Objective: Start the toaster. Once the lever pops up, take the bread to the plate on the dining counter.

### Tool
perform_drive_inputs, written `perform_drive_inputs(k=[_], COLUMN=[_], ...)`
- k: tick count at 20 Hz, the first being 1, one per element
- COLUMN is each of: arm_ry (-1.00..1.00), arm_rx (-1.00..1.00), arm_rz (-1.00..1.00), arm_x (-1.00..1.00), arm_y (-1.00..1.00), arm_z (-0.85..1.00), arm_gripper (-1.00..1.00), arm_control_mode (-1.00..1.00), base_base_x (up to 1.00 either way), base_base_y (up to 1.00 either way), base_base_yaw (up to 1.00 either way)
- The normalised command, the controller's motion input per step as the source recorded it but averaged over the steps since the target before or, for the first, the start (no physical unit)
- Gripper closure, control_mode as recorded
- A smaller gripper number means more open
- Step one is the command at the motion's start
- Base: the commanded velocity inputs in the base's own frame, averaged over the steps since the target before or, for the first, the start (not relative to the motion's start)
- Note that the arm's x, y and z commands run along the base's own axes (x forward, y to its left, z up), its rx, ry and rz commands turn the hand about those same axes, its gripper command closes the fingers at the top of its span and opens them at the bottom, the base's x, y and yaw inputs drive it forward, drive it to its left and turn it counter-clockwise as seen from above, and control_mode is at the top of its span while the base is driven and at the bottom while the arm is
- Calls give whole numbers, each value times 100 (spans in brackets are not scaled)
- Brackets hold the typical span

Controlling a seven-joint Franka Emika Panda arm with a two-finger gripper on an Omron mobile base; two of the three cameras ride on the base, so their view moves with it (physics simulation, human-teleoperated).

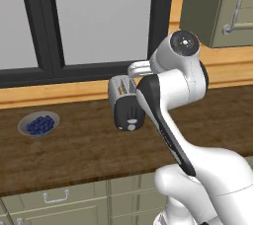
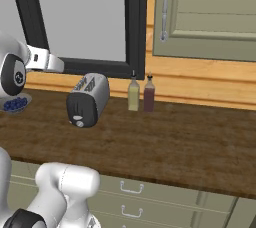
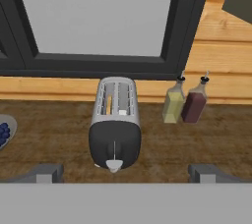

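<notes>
Bowl of blueberries (image 3: 4,132) edge-cut; toaster (image 1: 126,101) partly behind arm; bread perhaps inside.

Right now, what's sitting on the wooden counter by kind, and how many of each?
Toaster: 1
Bottles: 2, one yellowish, one dark red
Bowl of blueberries: 1
Bread slice in the toaster slot: 1
Total: 5

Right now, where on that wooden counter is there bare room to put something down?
Free: the counter right of the two bottles, and the stretch between the blueberry bowl and the toaster. Crowded: toaster and bottles sit close together under the window.
</notes>
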Motion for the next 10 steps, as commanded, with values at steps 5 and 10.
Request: perform_drive_inputs(k=[5,10], arm_ry=[0,0], arm_rx=[0,0], arm_rz=[0,0], arm_x=[0,0], arm_y=[0,0], arm_z=[0,0], arm_gripper=[-100,-100], arm_control_mode=[-100,-100], base_base_x=[0,0], base_base_y=[0,0], base_base_yaw=[0,0])
